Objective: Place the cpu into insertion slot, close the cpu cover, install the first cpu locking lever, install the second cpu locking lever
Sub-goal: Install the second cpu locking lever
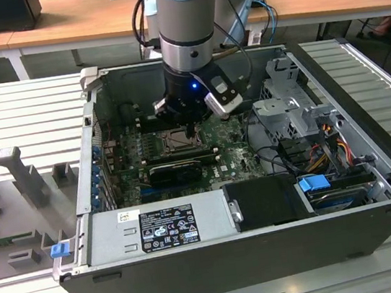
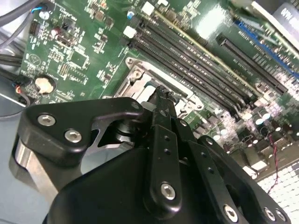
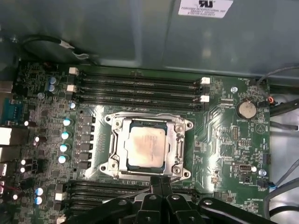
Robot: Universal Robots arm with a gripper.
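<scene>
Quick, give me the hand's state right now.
Hand: fingers shut together, holding nothing visible, tips at the edge of the cpu cover, which lies closed over the cpu in the insertion slot.

Above the insertion slot (image 3: pixel 147 147) the way stands open. Memory slots (image 3: pixel 138 88) flank it closely; the case wall (image 1: pixel 93 143), drive cage (image 1: pixel 288 108) and loose cables (image 1: pixel 326 139) are clear of the tool (image 1: pixel 191 126).
</scene>
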